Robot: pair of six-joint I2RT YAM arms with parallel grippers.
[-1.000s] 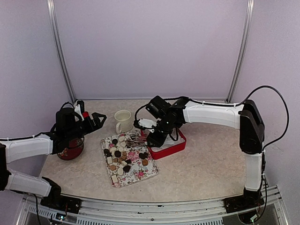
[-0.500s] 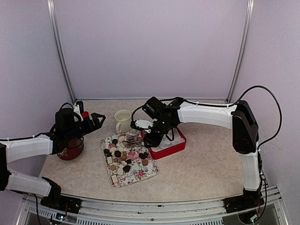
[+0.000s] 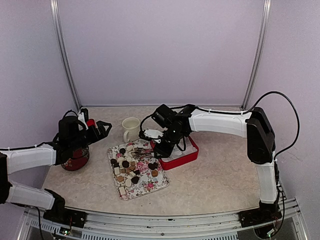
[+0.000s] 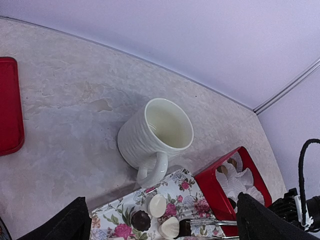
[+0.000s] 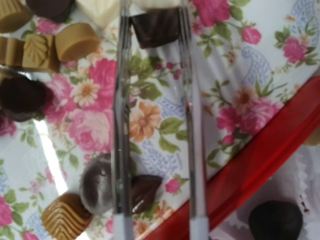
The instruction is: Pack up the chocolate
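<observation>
Several dark, tan and cream chocolates lie on a floral tray. My right gripper is shut on metal tongs that reach out over the tray's far end. In the right wrist view the tongs' arms stand apart, and their tips straddle a dark square chocolate near the top edge. A red box with white paper liners sits just right of the tray; one liner holds a dark chocolate. My left gripper is open and empty, held above the table left of the mug.
A cream mug stands behind the tray, its handle toward the tray. A dark red bowl sits under my left arm. A red lid lies at the left edge of the left wrist view.
My right gripper has hardly moved, keeping the tongs' tips over the tray's chocolates. The left arm has hardly moved.
</observation>
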